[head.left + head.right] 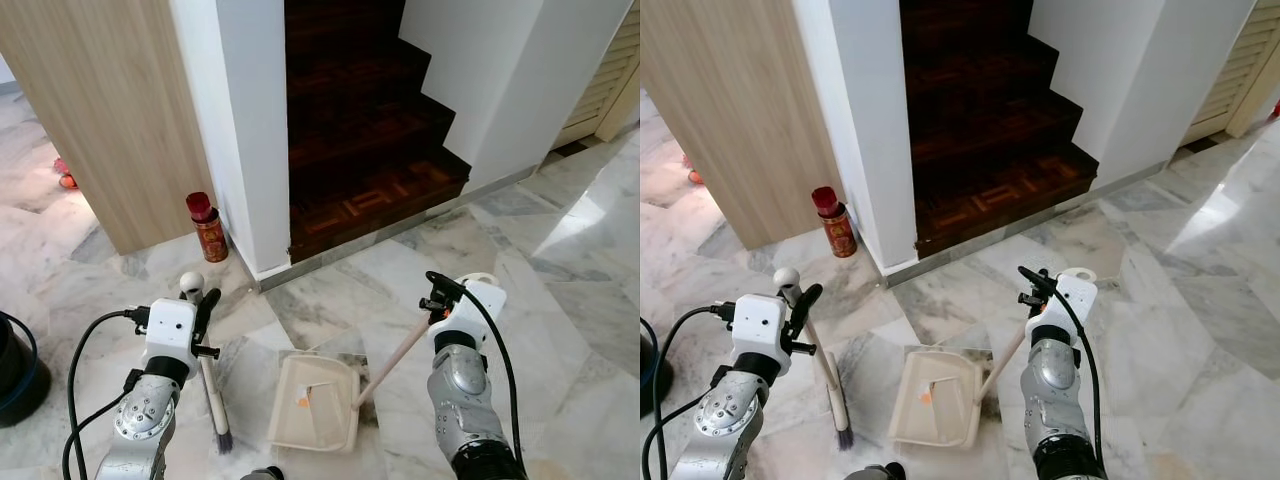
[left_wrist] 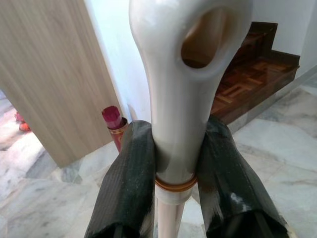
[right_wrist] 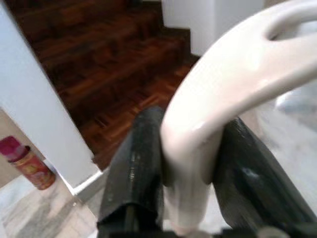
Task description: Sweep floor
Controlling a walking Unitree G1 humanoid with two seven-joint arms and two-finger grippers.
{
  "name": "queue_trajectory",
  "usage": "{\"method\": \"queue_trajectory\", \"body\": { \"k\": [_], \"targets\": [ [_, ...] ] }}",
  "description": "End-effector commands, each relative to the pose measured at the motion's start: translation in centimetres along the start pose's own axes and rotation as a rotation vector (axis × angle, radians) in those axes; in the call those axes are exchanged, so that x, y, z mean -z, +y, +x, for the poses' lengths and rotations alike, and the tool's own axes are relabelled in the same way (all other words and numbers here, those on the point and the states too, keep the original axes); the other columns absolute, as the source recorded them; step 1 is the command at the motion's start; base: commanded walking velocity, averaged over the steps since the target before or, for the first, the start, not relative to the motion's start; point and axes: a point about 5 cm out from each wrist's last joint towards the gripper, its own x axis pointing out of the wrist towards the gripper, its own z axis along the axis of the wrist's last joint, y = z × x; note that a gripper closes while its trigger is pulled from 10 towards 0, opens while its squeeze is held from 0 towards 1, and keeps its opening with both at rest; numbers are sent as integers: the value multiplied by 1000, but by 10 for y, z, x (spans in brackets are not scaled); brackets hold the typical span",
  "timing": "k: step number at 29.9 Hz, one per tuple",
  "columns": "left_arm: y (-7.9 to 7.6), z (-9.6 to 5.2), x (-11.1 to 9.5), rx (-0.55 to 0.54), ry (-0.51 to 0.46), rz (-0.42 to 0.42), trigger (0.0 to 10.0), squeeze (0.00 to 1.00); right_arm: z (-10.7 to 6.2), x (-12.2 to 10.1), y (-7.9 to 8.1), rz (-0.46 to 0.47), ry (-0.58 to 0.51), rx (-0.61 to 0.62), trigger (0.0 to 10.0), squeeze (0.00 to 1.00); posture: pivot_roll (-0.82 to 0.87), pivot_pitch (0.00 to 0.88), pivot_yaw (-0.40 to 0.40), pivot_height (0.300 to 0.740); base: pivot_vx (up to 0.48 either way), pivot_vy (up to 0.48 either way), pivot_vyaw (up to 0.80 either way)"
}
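Note:
My left gripper (image 1: 205, 300) is shut on a cream broom handle (image 2: 183, 99), just below its looped top end (image 1: 191, 283). The broom slants down to dark bristles (image 1: 221, 436) resting on the marble floor. My right gripper (image 1: 436, 291) is shut on the curved top of a long cream dustpan handle (image 3: 223, 89). This handle runs down to the cream dustpan (image 1: 315, 402), which lies flat on the floor between my arms. A small orange scrap (image 1: 303, 402) and a pale bit of paper lie in the pan.
Dark wooden stairs (image 1: 360, 150) rise straight ahead between white walls (image 1: 250, 130). A red can (image 1: 208, 228) stands by the wall's corner, beside a wooden panel (image 1: 110, 110). A black bin (image 1: 15, 370) sits at far left, and a louvered door (image 1: 600, 90) at far right.

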Motion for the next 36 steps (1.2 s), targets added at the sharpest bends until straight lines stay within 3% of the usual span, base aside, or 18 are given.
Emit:
{"method": "queue_trajectory", "body": {
  "k": [1,19,27,36],
  "targets": [
    [-1,2,-12,7,-60,13,10000,0,3,-14,3,-41,-80,-30,10000,0,192,45,-10,740,0,0,0],
    [-1,1,-10,8,-47,8,10000,0,2,-13,6,-45,-92,-43,10000,0,196,34,-9,740,0,0,0],
    [-1,1,-10,8,-45,7,10000,0,3,-13,8,-47,-88,-49,10000,0,198,30,-9,740,0,0,733],
    [0,2,-10,5,-41,2,10000,0,3,-10,10,-35,-70,-55,10000,0,200,38,-7,740,0,37,0]
  ]
}}
